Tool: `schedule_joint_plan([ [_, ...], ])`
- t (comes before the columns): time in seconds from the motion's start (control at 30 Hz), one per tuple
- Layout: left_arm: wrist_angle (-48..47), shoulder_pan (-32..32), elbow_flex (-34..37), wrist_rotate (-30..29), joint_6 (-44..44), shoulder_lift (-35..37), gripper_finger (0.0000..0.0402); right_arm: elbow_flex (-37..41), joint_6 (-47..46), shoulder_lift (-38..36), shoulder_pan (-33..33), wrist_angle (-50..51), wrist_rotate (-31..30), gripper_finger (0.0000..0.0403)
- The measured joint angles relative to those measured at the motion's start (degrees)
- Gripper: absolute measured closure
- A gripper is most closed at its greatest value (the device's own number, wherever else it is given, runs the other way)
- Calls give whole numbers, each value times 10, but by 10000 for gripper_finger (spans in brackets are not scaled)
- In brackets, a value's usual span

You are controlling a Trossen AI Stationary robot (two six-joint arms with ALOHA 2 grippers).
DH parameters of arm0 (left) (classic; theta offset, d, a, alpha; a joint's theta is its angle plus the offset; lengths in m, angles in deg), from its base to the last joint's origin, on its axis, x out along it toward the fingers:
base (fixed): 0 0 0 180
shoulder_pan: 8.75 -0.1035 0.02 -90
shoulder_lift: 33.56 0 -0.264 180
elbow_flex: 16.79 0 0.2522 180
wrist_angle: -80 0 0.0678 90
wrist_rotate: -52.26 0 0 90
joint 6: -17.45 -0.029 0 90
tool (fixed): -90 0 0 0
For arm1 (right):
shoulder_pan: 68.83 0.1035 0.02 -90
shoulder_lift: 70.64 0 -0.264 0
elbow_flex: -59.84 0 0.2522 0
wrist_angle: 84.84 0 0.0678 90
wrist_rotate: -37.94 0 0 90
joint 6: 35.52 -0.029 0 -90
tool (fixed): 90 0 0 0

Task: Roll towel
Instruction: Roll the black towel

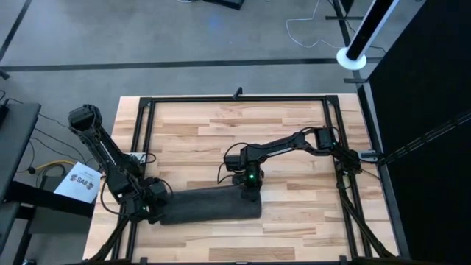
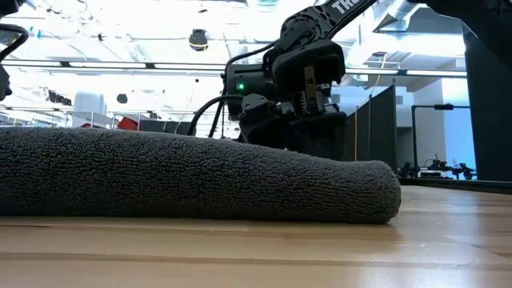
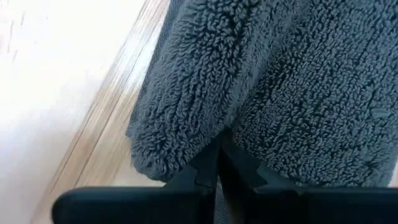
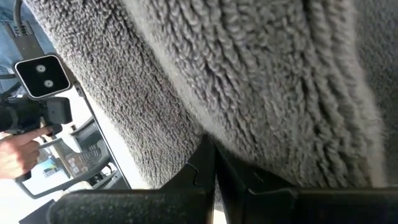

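A robotics lab or industrial workshop hall; the butcher-block worktop (image 1: 294,121) sits inside a black metal frame (image 1: 235,99) on a grey concrete floor (image 1: 147,37) marked with dark lines; cables (image 1: 313,33) trail across it; beyond hang exposed ceiling ducts (image 2: 408,12), bright strip lights, dark partition panels (image 2: 376,128).

Wooden table (image 1: 294,118), white sheet (image 1: 79,181).

My overhead camera looked straight down on the whole table (image 1: 294,125). My low camera sat at tabletop height, facing level across the towel (image 2: 192,180), frame centre. Both wrist cameras pressed close against that same towel, filling only part of their frames.
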Motion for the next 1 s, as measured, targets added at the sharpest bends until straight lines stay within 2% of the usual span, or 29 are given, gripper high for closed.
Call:
schedule_joint_plan([
  [0.13, -38, -5, -21, 14, 0, 4, 401, 2, 0, -24, -4, 1, -50, 403],
  [0.27, -161, -12, -64, 67, -12, 1, 402, 7, 0, -49, -16, 25, -96, 403],
  [0.37, -176, -17, -110, 72, -16, 5, 402, 7, -3, -63, -21, 23, -107, 403],
  [0.43, -226, -16, -124, 77, -26, 6, 402, 7, -4, -77, -21, 28, -114, 403],
  [0.53, -238, -17, -167, 72, -29, 9, 402, 6, -4, -92, -22, 33, -115, 403],
  [0.63, -294, -17, -210, 63, -39, 10, 402, 6, -4, -100, -21, 43, -119, 403],
  [0.73, -280, -17, -245, 46, -48, 11, 402, 5, -9, -103, -20, 51, -119, 394],
  [0.8, -233, -17, -249, 25, -65, 11, 402, 3, -13, -103, -22, 61, -117, 378],
  [0.87, -162, -18, -237, 7, -78, 10, 402, -3, -15, -103, -24, 61, -113, 354],
  [1.0, -106, -32, -188, 3, -76, -3, 402, -40, -21, -103, -25, 60, -112, 307],
])
